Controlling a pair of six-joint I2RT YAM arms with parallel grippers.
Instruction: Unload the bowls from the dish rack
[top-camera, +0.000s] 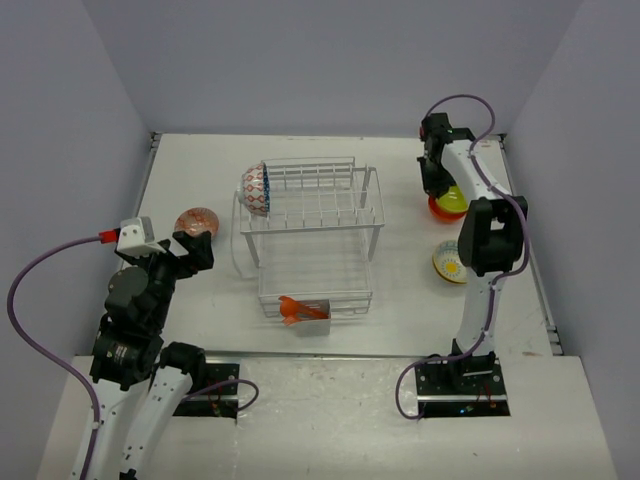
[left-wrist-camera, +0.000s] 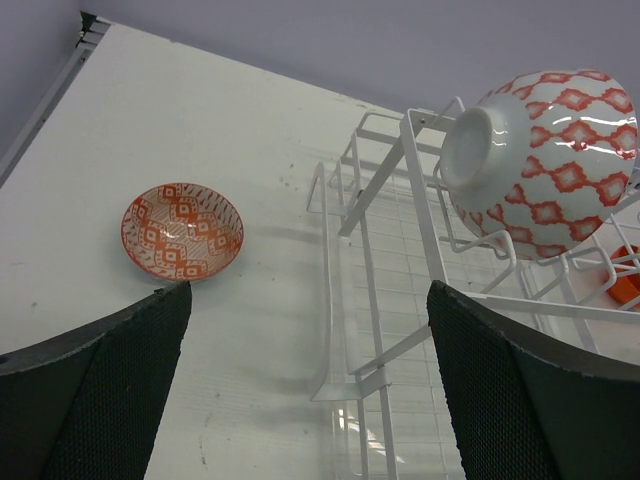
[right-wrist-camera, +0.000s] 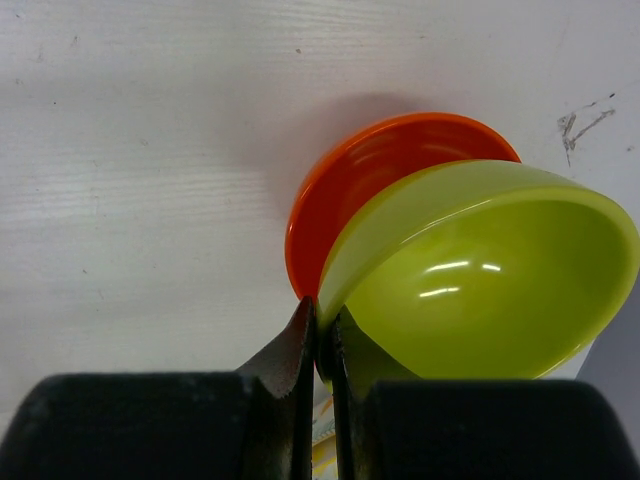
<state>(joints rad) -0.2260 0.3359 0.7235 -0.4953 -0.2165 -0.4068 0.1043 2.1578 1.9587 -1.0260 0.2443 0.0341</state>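
Desk (top-camera: 200, 170): dish rack (top-camera: 315, 225) sits mid-desk, slightly toward the far edge. Left gripper (left-wrist-camera: 305, 300), near the left edge, has jaws spread wide w/ nothing btwn them. Right gripper (right-wrist-camera: 322, 322), near the far-right corner, has jaws pinched tight on the rim of the lime bowl (right-wrist-camera: 480, 280), which is tilted over the orange bowl (right-wrist-camera: 370, 170) on the desk; can't tell if they touch. Only bowl seen in the rack: patterned bowl (left-wrist-camera: 540, 150), on edge in the upper shelf's far-left slots. Red bowl (left-wrist-camera: 182, 231) lies by the left edge, floral bowl (top-camera: 449, 262) by the right edge. Patterned bowl prob. stiff, glazed, slick, chip-prone: pinch the top rim, lift straight up clear of the wires.
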